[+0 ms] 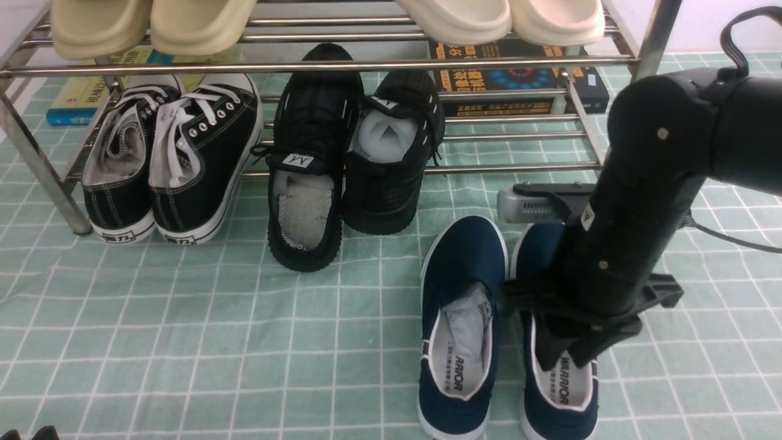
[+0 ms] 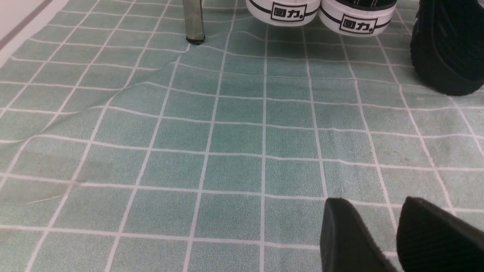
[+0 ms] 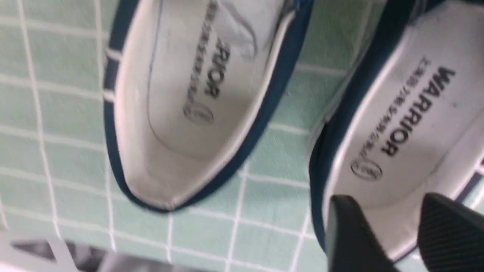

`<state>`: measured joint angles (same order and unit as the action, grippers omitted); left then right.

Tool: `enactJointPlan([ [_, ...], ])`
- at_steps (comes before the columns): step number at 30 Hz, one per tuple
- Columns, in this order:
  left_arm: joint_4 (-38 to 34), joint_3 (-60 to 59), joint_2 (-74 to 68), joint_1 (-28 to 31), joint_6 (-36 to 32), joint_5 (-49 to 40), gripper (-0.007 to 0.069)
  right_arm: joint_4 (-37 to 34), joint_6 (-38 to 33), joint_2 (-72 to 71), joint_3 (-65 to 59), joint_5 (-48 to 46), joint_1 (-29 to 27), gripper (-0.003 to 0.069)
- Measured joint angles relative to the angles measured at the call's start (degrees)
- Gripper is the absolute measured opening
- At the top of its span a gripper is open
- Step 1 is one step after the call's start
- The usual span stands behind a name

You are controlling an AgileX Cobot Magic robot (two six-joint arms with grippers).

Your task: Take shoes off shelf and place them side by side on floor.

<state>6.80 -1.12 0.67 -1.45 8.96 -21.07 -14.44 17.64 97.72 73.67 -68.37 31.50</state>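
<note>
Navy shoes [image 1: 455, 379], two, lie side by side on the floor [image 1: 214, 342]. Both pincers, right [image 1: 565, 360] and left [image 2: 372, 226], are open. The right wrist view shows "WARRIOR" wholly on one insole only.

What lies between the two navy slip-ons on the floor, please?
Only a narrow strip of green checked cloth parts the left shoe from the right one; the right wrist view shows it.

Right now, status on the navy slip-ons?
Both navy slip-ons on floor, side by side. Right gripper open over right shoe. Left gripper open, away.
</note>
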Motion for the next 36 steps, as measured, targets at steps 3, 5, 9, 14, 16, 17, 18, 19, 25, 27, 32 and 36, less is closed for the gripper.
enactJointPlan([
  [3,0.0,0.0,0.0,0.0,0.0,0.0,0.0242,0.0,-3.9,0.0,1.3,-0.9,0.0,0.0332],
  [5,0.0,0.0,0.0,0.0,0.0,0.0,0.0242,0.1,-7.6,-1.2,3.0,-1.1,0.0,0.0322],
  [9,0.0,0.0,0.0,0.0,0.0,0.0,0.0242,-0.1,-11.7,-5.6,3.3,-1.4,0.0,0.0239],
  [14,0.0,0.0,0.0,0.0,0.0,0.0,0.0242,0.8,-14.4,-14.7,3.3,-1.7,0.0,0.0103],
  [16,0.0,0.0,0.0,0.0,0.0,0.0,0.0242,2.4,-15.2,-22.2,2.7,-1.9,0.0,0.0030],
  [17,0.0,0.0,0.0,0.0,0.0,0.0,0.0242,2.7,-15.3,-22.8,2.6,-1.9,0.0,0.0021],
  [18,0.0,0.0,0.0,0.0,0.0,0.0,0.0242,4.1,-15.5,-27.5,1.3,-2.1,0.0,-0.0005],
  [19,0.0,0.0,0.0,0.0,0.0,0.0,0.0242,4.8,-15.5,-29.9,0.1,-2.2,0.0,-0.0011],
  [25,0.0,0.0,0.0,0.0,0.0,0.0,0.0242,9.0,-15.6,-48.2,-14.5,6.2,0.0,-0.0015],
  [27,0.0,0.0,0.0,0.0,0.0,0.0,0.0242,10.5,-15.6,-52.6,-20.9,14.9,0.0,-0.0015],
  [32,0.0,0.0,0.0,0.0,0.0,0.0,0.0242,13.4,-15.6,-60.0,-42.9,48.3,0.0,-0.0015],
  [36,0.0,0.0,0.0,0.0,0.0,0.0,0.0242,13.6,-15.6,-60.8,-51.4,62.5,0.0,-0.0015],
])
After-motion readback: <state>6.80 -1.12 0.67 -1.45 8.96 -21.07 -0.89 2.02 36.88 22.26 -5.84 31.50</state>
